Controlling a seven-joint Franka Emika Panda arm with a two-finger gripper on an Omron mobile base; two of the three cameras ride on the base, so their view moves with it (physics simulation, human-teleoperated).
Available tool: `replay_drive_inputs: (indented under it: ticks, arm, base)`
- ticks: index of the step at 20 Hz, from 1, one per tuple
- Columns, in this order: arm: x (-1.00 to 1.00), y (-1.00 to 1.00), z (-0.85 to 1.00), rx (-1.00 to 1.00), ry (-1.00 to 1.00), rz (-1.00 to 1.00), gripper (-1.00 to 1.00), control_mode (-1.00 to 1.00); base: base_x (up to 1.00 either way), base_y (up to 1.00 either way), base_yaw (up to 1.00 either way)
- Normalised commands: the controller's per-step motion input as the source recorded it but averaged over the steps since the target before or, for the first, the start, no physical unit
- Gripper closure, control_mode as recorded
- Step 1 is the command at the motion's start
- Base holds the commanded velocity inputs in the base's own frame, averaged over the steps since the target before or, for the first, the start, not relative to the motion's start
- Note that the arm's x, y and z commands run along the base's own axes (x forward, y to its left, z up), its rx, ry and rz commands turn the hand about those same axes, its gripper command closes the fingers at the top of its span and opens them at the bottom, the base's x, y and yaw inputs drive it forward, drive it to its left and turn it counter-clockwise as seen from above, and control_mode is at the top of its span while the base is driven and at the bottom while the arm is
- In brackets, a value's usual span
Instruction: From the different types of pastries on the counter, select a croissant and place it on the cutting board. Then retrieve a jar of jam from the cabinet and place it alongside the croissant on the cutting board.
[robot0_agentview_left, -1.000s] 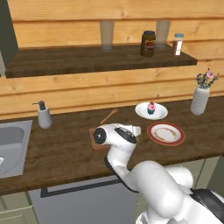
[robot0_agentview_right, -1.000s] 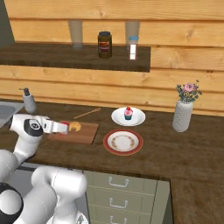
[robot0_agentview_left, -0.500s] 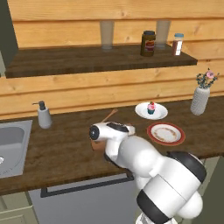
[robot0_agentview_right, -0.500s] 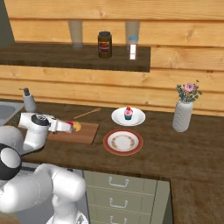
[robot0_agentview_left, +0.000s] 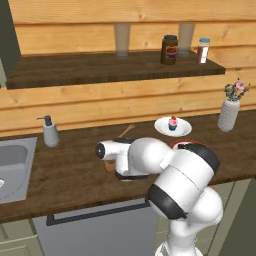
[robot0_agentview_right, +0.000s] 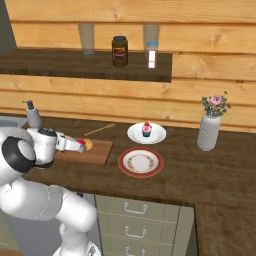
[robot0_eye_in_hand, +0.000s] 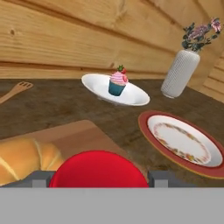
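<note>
**While the jam sits in my grip, the croissant lies on the board**

Though I look for writing, I can read none: the dark jar on the shelf wears a red label whose marks are too small to make out.

In my hand view the gripper is pinched on the jar of jam, whose red lid fills the bottom centre between the two grey fingertips. Just left of it lies the croissant, on the cutting board. In the right base view the board sits left of centre on the counter, with the croissant and jar side by side; whether the jar rests on the wood I cannot tell.

My count: one croissant, one cupcake on a white plate, one red-rimmed plate, one vase of flowers, one wooden spoon, one soap dispenser, two glasses, one blue-capped shaker
</note>
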Motion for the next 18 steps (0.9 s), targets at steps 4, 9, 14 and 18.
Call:
replay_drive_inputs:
  ticks: [4,9,14,18]
  arm:
    - [0.02,0.00,-0.20,0.00,0.00,-0.06,1.00,-1.00]
    - [0.20,0.00,-0.15,0.00,0.00,-0.05,1.00,-1.00]
    - [0.32,0.00,-0.17,0.00,-0.02,-0.05,1.00,-1.00]
    - [0.21,0.00,-0.19,0.00,-0.01,-0.04,1.00,-1.00]
  base:
    - [0.00,0.00,0.00]
    - [0.00,0.00,0.00]
    - [0.00,0.00,0.00]
    - [0.00,0.00,0.00]
